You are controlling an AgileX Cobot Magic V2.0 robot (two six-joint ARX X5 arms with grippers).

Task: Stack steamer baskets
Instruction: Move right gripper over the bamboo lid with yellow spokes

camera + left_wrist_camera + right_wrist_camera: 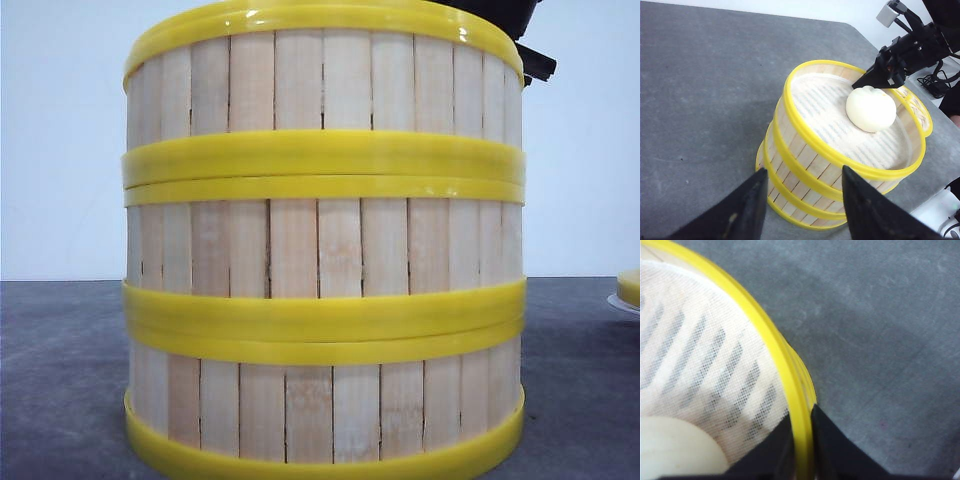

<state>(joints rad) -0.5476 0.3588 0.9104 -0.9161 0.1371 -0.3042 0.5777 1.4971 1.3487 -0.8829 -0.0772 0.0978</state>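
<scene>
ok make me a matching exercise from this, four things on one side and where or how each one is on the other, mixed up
Things:
1. bun
2. right claw
3. left claw
4. steamer baskets

States:
A. stacked three high on the grey table
B. open, off to the side of the stack, holding nothing
C. lying on the mesh liner inside the top basket
D. closed on the top basket's yellow rim

Pairs: 1-C, 2-D, 3-B, 4-A
</scene>
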